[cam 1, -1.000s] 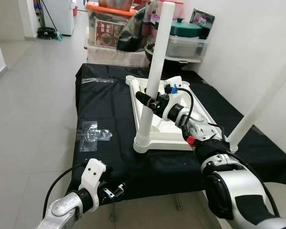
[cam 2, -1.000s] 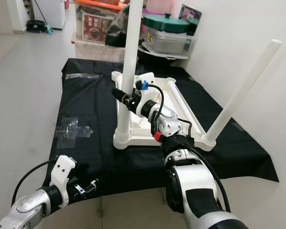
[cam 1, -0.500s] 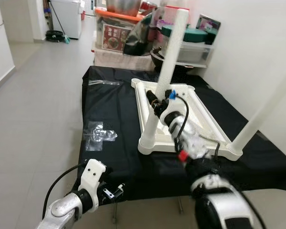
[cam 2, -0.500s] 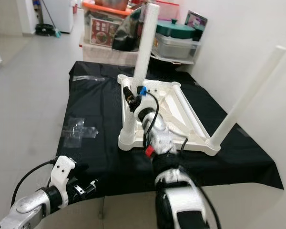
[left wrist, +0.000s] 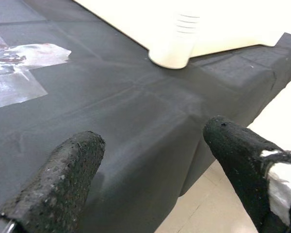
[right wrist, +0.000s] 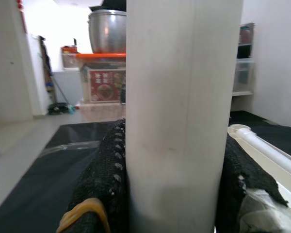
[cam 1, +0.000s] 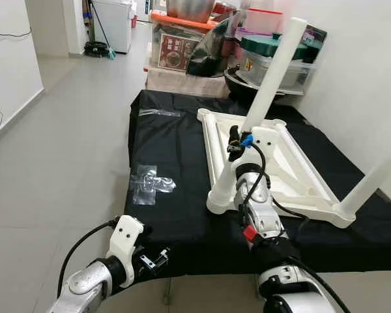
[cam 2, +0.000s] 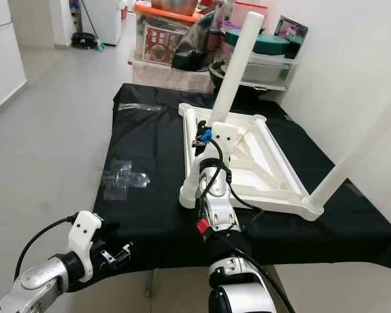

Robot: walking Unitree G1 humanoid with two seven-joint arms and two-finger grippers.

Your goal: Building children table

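While the right gripper [right wrist: 177,194] clamps the white table leg [cam 1: 268,91], left gripper [left wrist: 150,170] jaws gape; no writing legible.

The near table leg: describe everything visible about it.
The leg is a smooth white plastic-looking tube, leaning a little away from the robot. Its ribbed base sits in the near left corner socket of the upturned white frame on the black cloth. The right gripper is clamped around its lower part, one finger on each side.

Black cloth-covered table [cam 1: 176,215]: upturned white children table [cam 1: 293,179], clear tape cross [cam 1: 150,184], tape strip [cam 1: 158,112].
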